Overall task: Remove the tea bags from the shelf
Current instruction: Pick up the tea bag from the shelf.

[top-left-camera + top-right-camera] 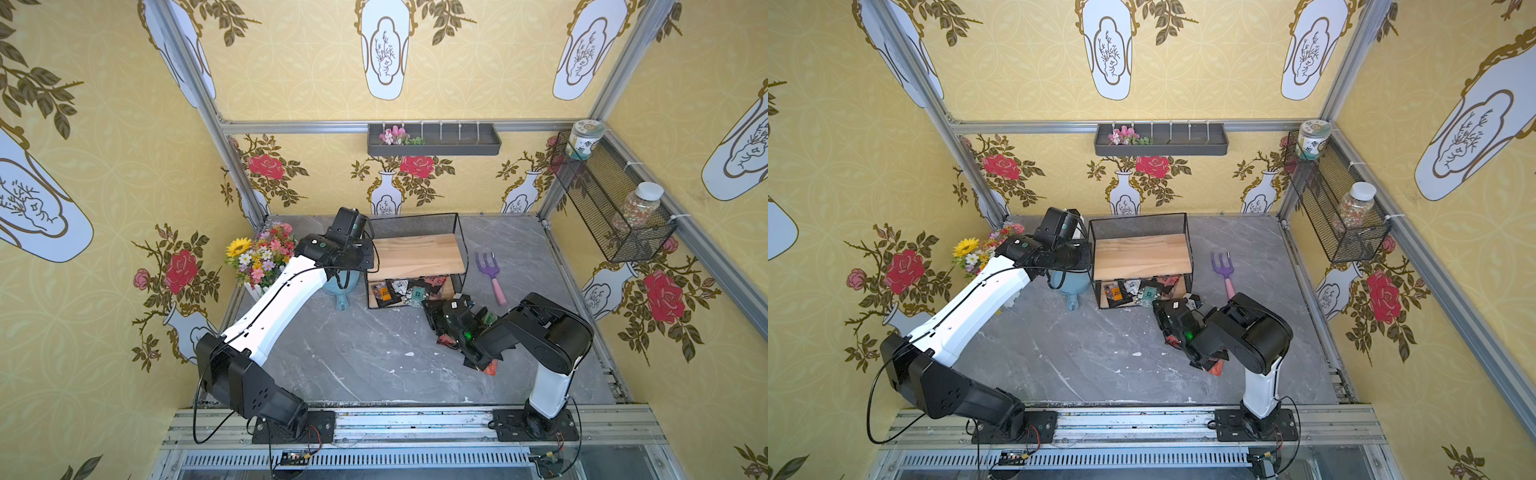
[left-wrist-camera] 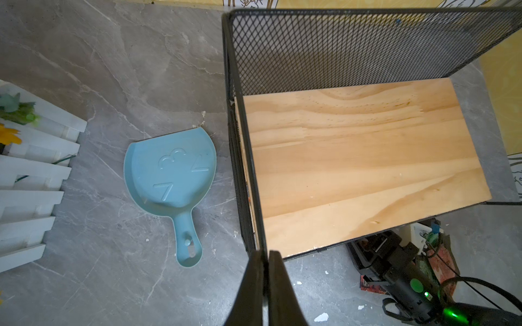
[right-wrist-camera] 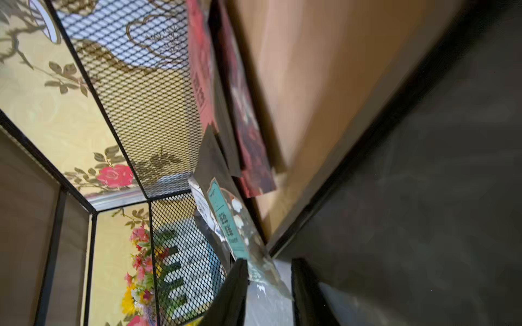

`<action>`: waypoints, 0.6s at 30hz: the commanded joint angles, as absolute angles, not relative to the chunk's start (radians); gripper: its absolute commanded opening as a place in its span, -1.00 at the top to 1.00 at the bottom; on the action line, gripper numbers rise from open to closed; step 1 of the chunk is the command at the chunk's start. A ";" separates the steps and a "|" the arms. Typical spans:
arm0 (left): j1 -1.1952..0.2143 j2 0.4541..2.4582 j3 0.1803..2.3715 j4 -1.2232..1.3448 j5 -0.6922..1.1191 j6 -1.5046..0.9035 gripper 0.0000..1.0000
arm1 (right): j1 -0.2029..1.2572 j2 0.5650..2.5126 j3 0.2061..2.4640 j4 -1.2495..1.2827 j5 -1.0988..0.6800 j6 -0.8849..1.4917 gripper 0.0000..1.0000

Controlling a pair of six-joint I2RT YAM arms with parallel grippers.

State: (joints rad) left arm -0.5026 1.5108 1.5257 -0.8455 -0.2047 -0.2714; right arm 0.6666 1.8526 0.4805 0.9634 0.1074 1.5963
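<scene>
Several tea bags [image 1: 399, 291] lie heaped on the lower board of the shelf [image 1: 415, 226], directly ahead of the right tool [image 3: 268, 262], which sits at that tier's open front. One teal-labelled sachet [image 3: 226, 223] reaches back between this tool's fingers [image 3: 231, 290]; they stand apart, and whether they pinch it cannot be told. More sachets [image 1: 446, 340] lie on the table [image 1: 332, 353] beneath and behind this tool. The left tool [image 2: 265, 271], fingers closed on the shelf's wire frame, holds it at its left side, with the upper board [image 2: 367, 158] ahead of it and a blue dustpan [image 2: 169, 169] on the table to its side. A purple hand fork [image 1: 490, 270] lies on the table near the right tool, past the shelf's end.
</scene>
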 commanded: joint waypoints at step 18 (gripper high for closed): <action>-0.502 1.517 1.536 -0.841 -0.208 -0.240 1.00 | 0.667 1.702 0.511 0.753 0.108 1.631 1.00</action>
